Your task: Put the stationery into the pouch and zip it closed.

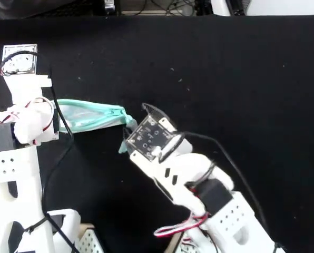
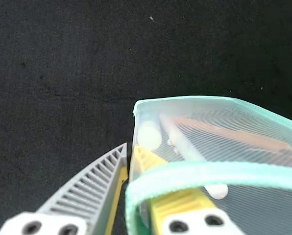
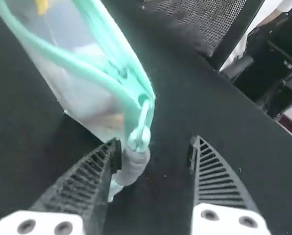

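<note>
Left claw (image 2: 130,152) is clamped on one end of the translucent, mint-edged plastic pouch (image 2: 209,122), holding it off the black cloth surface (image 1: 225,68). A white stick (image 2: 181,145) and a brownish pencil (image 2: 229,133) show through the wall just beyond that claw, so the stationery looks loaded. Right claw (image 3: 155,142) is at the pouch's other end, fingers apart, with the mint zipper pull tab (image 3: 139,137) hanging between them, close against one finger and well off the other. Step in hand, I judge: taking the tab. Centre it between the fingers before pinching, then draw along the zip line while the left claw braces; a skewed pull would likely twist the pouch. I cannot tell how far the zip has run.
</note>
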{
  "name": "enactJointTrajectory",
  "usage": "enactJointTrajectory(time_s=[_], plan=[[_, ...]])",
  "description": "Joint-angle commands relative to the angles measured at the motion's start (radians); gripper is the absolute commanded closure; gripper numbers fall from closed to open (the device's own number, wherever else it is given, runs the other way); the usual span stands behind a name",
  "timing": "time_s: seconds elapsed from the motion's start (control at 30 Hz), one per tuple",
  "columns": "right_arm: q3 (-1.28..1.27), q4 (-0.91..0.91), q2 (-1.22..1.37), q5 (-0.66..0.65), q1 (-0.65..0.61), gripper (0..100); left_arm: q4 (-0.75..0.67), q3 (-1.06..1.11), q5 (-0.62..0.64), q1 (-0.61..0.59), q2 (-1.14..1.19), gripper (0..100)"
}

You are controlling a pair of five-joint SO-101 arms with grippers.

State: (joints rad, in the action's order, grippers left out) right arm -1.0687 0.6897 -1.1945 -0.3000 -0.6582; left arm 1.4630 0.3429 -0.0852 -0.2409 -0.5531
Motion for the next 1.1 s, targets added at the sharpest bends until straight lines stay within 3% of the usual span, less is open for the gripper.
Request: enactJointTrajectory(time_s=[0.0,0.17,0.4,0.67,1.07], plan=[[-0.002,-0.075,0.013,0.0,0.011,78.3,-0.041,0.082,-0.015,-0.024,0.021,97],[-0.002,-0.107,0.018,-0.003,0.011,79.0,-0.04,0.082,-0.015,-0.024,0.021,97],[-0.004,-0.104,0.013,-0.115,0.018,98.5,-0.04,0.082,-0.015,-0.024,0.021,97],[0.013,-0.08,-0.008,-0.121,0.141,98.6,-0.04,0.082,-0.015,-0.024,0.021,97],[0.028,-0.02,-0.13,-0.114,0.13,98.6,-0.04,0.082,-0.015,-0.024,0.021,97]])
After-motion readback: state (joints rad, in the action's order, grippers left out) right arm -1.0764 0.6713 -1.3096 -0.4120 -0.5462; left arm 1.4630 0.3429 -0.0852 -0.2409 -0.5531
